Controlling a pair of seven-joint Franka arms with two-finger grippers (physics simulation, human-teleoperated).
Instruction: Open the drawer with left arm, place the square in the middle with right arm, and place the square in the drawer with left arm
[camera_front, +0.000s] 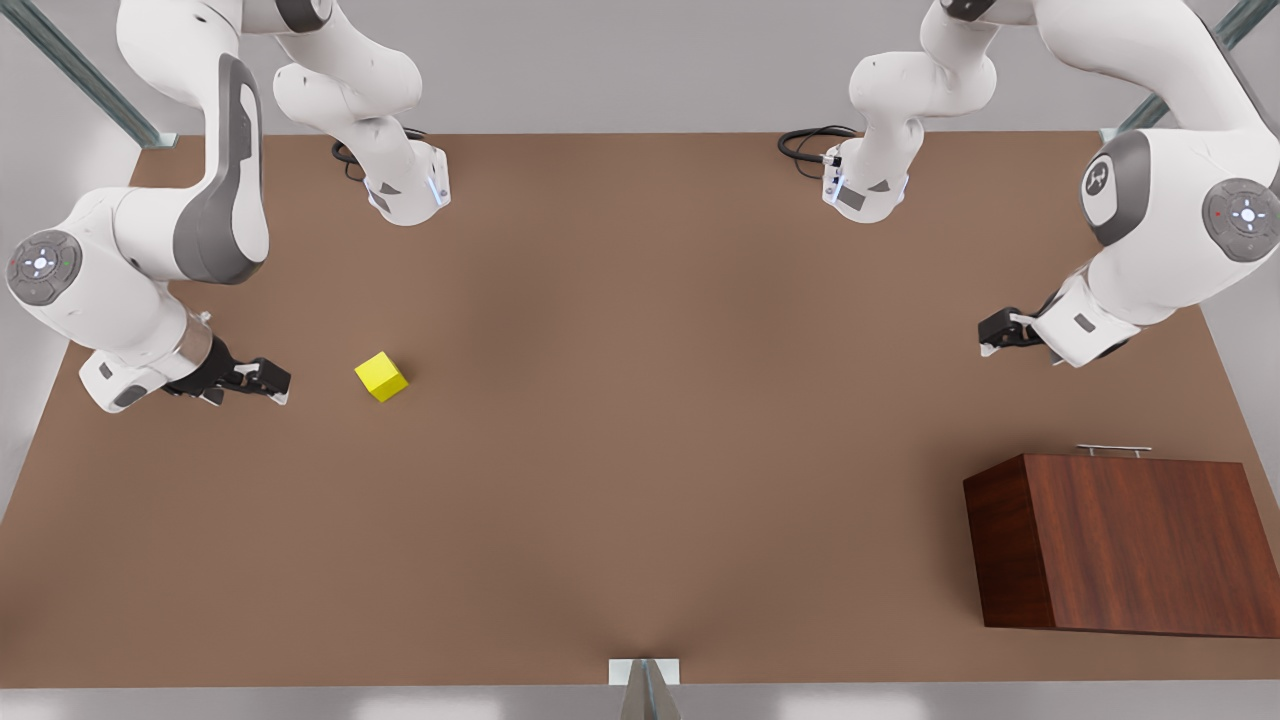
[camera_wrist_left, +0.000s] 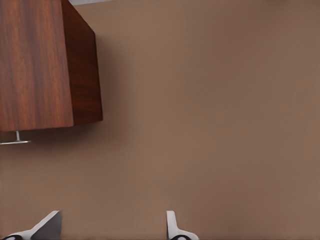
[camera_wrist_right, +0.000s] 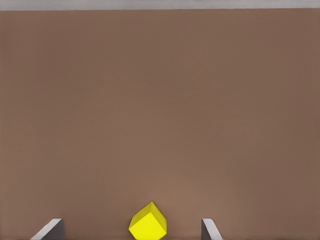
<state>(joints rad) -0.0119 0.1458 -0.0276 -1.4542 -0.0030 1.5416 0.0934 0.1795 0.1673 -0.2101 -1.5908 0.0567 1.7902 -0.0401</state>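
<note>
Already poised, the left gripper (camera_front: 988, 338) hangs over bare table (camera_front: 640, 480) on the front view's right, fingers (camera_wrist_left: 172, 225) spread apart and empty, with the drawer (camera_front: 1120, 540) still shut in its dark wood box and its handle (camera_front: 1113, 450) on the side facing the arm. Across the table, on the front view's left, the right gripper (camera_front: 262, 382) waits just beside the square (camera_front: 381, 377), its fingers (camera_wrist_right: 210, 231) also parted and holding nothing — the yellow cube sits between them in the right wrist view, turned corner-on, close to the middle (camera_front: 640, 400).

Trouble could start at the handle: it is a slim bar standing close to the drawer front, and fingers that come in off-centre or too shallow may slip off as the pull begins, or drag the whole box across the table instead of sliding the drawer out. The cube's skewed pose carries its own risk — fingers closing on its corners rather than flat faces could twist it or squirt it away.
</note>
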